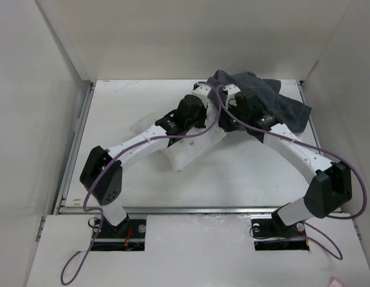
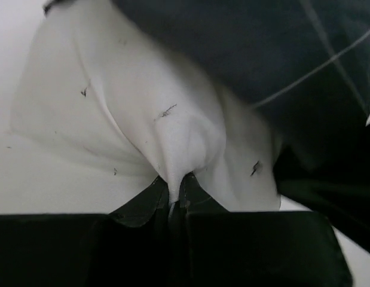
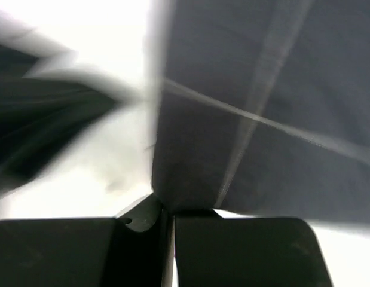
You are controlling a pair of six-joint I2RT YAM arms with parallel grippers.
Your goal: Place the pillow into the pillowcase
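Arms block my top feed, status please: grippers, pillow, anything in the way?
Left gripper shut on pillow fold. Right gripper shut on pillowcase edge. Far end of pillow under pillowcase, near end exposed. No obstruction seen.

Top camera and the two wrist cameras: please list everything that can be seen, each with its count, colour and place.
pillow: one, white with small dark specks, middle of the table, partly under the arms, its far end at the pillowcase
pillowcase: one, dark grey with thin light lines, bunched at the far right of the table
table: one, white, under everything
walls: white panels, left, right and behind
pink scrap: one, near right corner, too small to name
purple cables: two, one along each arm
arms: two, white with black joints, reaching to the far middle
left fingers: black, shut on a pillow fold
right fingers: black, shut on the pillowcase edge
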